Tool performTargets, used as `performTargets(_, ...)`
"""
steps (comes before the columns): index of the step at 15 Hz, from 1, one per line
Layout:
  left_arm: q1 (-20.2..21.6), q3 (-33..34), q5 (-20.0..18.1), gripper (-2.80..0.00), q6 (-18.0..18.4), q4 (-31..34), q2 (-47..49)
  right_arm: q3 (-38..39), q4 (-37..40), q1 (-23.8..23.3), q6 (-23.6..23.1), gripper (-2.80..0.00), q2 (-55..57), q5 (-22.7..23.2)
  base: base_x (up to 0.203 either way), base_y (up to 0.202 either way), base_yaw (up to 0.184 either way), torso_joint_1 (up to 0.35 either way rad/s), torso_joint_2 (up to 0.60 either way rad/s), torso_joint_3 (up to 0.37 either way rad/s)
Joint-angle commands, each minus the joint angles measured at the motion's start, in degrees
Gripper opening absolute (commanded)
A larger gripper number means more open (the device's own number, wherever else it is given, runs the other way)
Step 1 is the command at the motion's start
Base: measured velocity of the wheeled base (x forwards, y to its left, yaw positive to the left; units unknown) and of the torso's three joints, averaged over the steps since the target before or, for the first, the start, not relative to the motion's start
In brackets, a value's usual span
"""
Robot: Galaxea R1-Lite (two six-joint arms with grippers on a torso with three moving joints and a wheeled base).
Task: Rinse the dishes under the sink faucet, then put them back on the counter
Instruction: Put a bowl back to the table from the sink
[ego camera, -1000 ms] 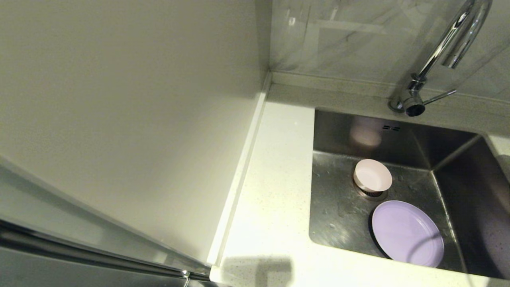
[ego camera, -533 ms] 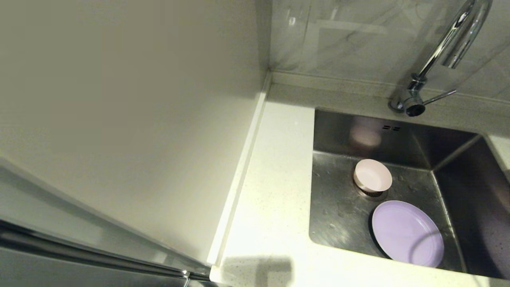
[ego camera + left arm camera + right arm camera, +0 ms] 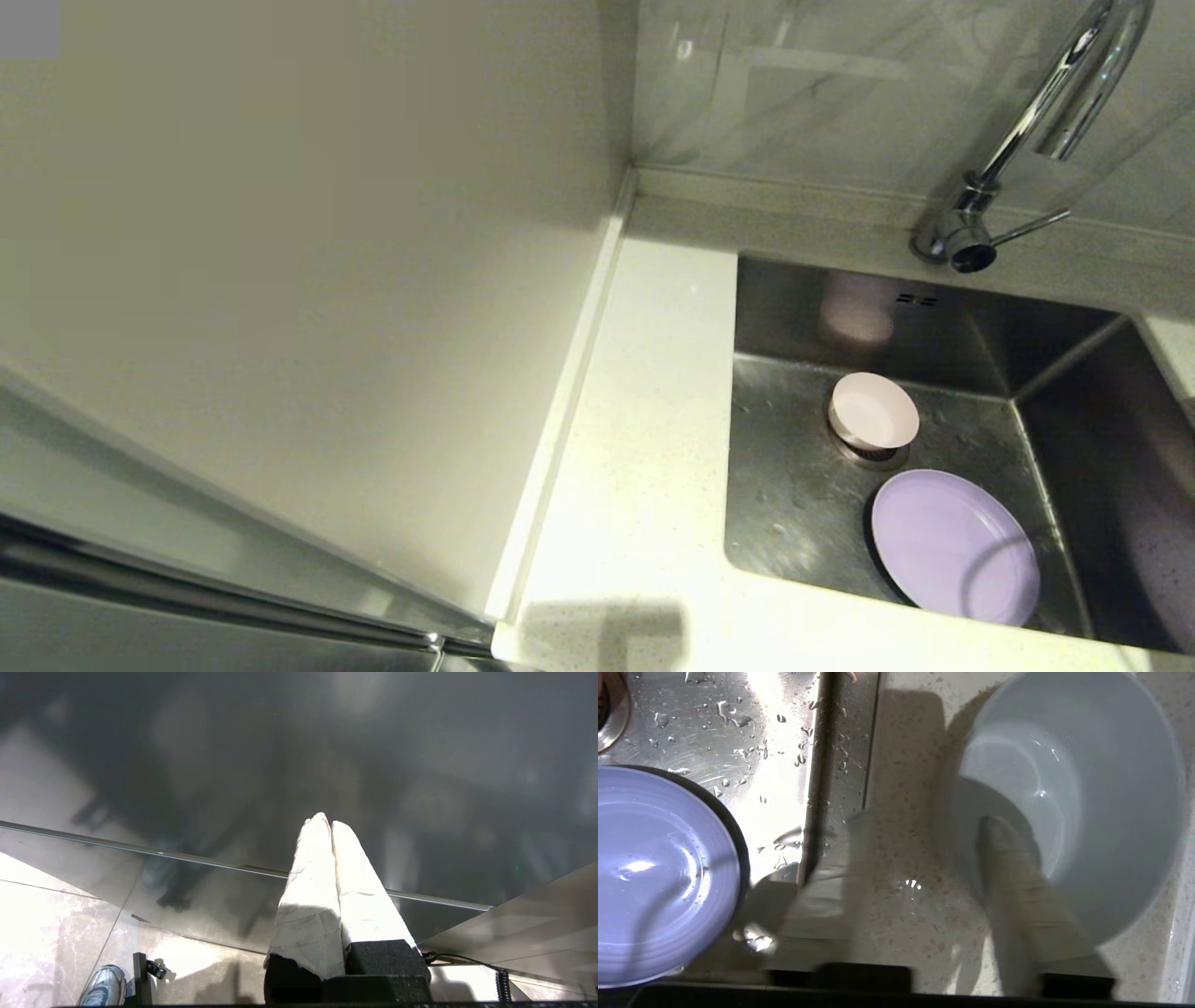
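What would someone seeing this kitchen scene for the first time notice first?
Probably the lilac plate lying flat in the steel sink, with the pale pink bowl sitting over the drain just behind it. Next, the chrome faucet arching above the sink's back edge. On the speckled counter beside the sink, the right gripper has one finger inside a blue-grey bowl.

A pale pink bowl [image 3: 874, 412] sits over the sink [image 3: 794, 504] drain, the lilac plate [image 3: 954, 546] flat beside it. The blue-grey bowl [image 3: 1083, 793] apparently rests upright on the speckled surface [image 3: 901, 812].
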Motion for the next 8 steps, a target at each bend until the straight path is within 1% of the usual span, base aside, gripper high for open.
performTargets(1,0.03,0.18,0.01,-2.8,0.01,-0.02,0.0,0.12,-0.05,0.21,-0.15,0.0,-0.62,0.23,0.0,0.0,0.0,0.0,0.0,0.0)
performTargets(5,0.03,0.18,0.01,-2.8,0.01,-0.02,0.0,0.58,-0.13,0.57,0.65,0.0,-4.35,0.47,0.0,0.0,0.0,0.0,0.0,0.0)
performTargets(8,0.03,0.18,0.01,-2.8,0.01,-0.02,0.0,2.54,-0.13,2.38,1.83,0.0,-8.45,0.41,0.0,0.0,0.0,0.0,0.0,0.0)
